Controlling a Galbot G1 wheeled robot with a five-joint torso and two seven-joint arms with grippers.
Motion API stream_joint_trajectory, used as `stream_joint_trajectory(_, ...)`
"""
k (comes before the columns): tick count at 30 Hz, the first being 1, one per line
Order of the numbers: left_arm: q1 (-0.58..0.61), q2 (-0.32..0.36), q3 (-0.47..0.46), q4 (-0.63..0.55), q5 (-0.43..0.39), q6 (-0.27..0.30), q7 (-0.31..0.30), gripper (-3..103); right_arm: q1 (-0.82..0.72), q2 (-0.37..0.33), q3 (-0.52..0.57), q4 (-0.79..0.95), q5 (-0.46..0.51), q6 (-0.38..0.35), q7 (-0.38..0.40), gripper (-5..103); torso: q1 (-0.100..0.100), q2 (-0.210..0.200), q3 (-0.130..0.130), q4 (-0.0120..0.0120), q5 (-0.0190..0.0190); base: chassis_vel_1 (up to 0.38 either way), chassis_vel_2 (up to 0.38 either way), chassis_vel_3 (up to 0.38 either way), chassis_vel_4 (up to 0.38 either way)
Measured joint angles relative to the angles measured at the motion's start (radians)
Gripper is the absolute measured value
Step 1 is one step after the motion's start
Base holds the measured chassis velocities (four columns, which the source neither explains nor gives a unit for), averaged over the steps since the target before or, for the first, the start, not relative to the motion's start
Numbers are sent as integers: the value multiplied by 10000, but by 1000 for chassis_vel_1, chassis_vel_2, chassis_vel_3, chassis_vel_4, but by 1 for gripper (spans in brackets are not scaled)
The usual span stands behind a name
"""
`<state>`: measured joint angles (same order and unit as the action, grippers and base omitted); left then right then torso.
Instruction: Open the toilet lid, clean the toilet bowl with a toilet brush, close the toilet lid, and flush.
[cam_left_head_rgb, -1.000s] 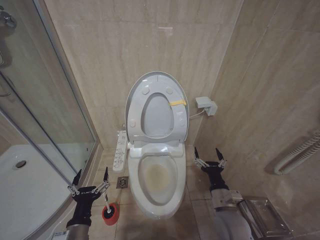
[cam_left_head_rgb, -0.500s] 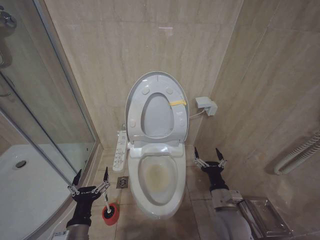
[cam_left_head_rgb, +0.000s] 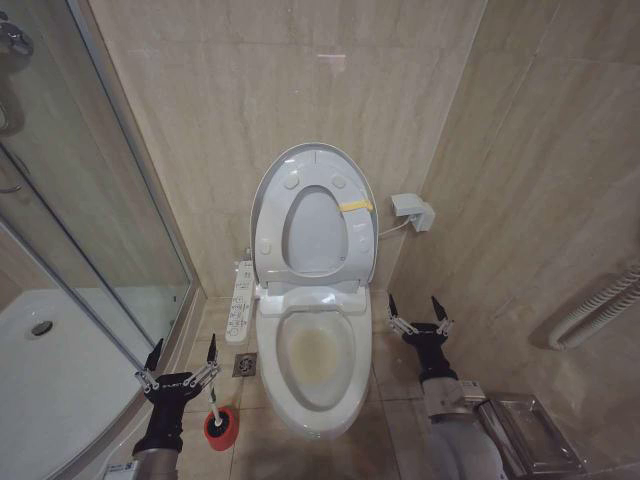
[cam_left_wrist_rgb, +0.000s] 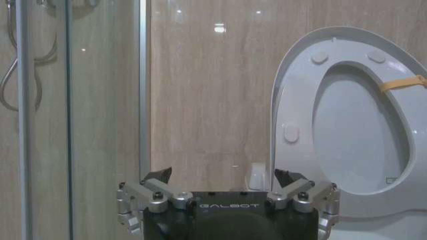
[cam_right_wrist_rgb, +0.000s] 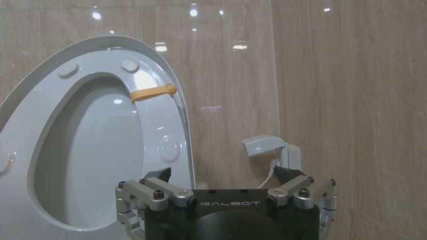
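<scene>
The toilet lid (cam_left_head_rgb: 312, 165) stands raised against the wall at twelve o'clock, with the ring seat (cam_left_head_rgb: 352, 240) up against it, above the stained toilet bowl (cam_left_head_rgb: 315, 355). The left gripper (cam_left_head_rgb: 180, 355) hovers at eight o'clock of the bowl, fingers spread and empty, just beside the toilet brush (cam_left_head_rgb: 214, 410) in its red holder (cam_left_head_rgb: 222, 428). The right gripper (cam_left_head_rgb: 418, 308) waits at three o'clock, likewise spread wide.
</scene>
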<state>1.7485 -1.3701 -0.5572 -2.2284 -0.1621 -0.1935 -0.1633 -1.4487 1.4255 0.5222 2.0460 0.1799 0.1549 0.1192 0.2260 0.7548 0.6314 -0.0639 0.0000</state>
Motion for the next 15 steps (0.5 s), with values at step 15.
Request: stream_joint_trajectory(15, 0, 1, -1, 0, -4, -1, 1, 100, -2896, 245, 1758, 796, 800, -61, -1339, 100, 0, 0, -1, -2, 1, 0, 0, 0, 0)
